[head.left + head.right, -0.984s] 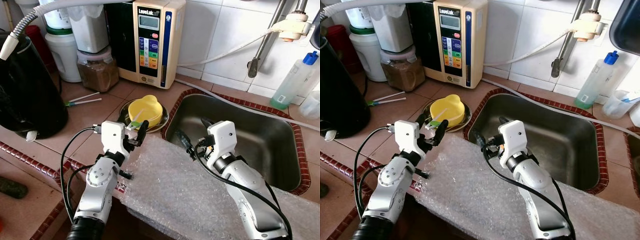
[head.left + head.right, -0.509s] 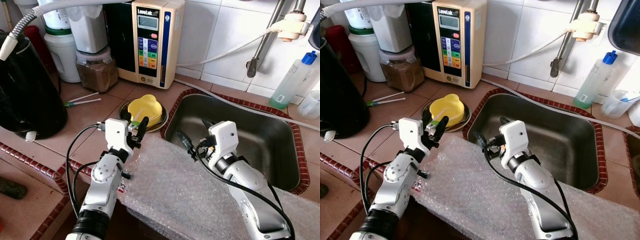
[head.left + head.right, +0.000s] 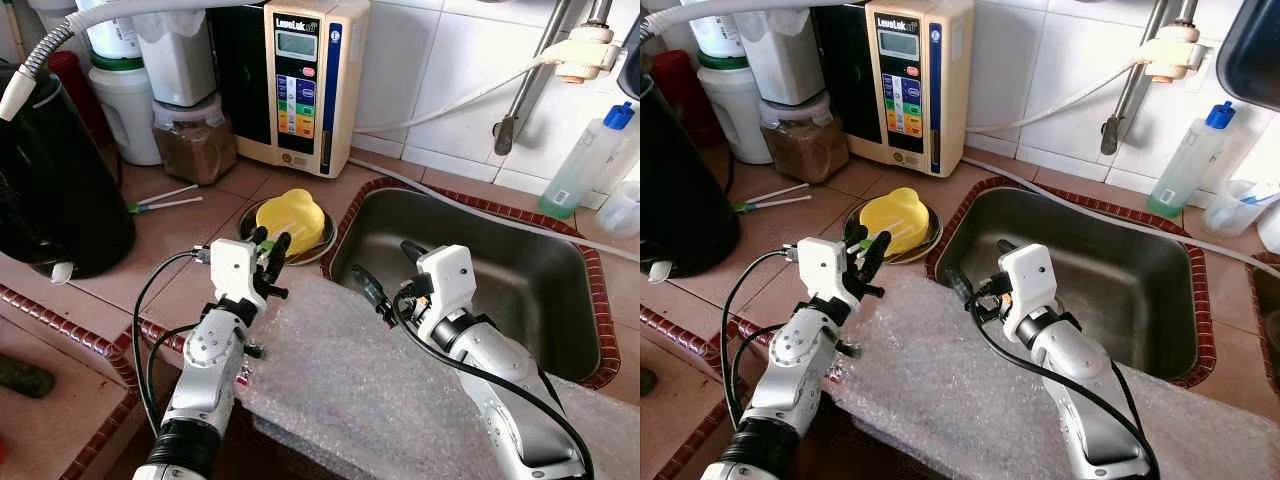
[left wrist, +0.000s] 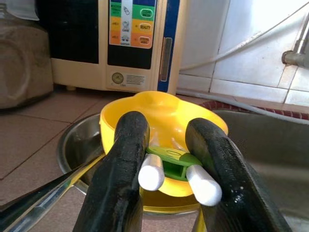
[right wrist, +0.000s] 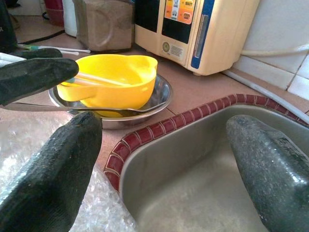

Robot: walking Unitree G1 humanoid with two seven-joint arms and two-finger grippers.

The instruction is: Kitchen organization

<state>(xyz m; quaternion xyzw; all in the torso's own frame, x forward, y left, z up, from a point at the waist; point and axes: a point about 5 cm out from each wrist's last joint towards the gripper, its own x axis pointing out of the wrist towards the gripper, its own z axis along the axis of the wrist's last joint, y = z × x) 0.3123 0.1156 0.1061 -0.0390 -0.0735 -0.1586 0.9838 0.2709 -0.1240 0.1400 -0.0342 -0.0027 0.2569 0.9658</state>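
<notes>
Two end effectors over the bubble wrap, one loaded

Your left end effector point(image 4: 166, 164) is pinching a green-jointed pair of white chopsticks point(image 4: 171, 171) just before the single yellow plastic bowl point(image 3: 290, 218) in its steel dish point(image 3: 318, 250) beside the sink point(image 3: 470, 255); your right end effector point(image 3: 385, 272) is hanging spread at the sink's rim, above the crinkly wrap point(image 3: 370, 385) draping the counter's front edge.

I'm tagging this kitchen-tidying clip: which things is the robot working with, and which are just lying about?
In use:
left gripper, shut on the green-and-white utensil
yellow bowl in the metal dish
right gripper, open by the sink

Lying about:
water ionizer
brown jar
black kettle
blue-capped bottle
bubble wrap
</notes>
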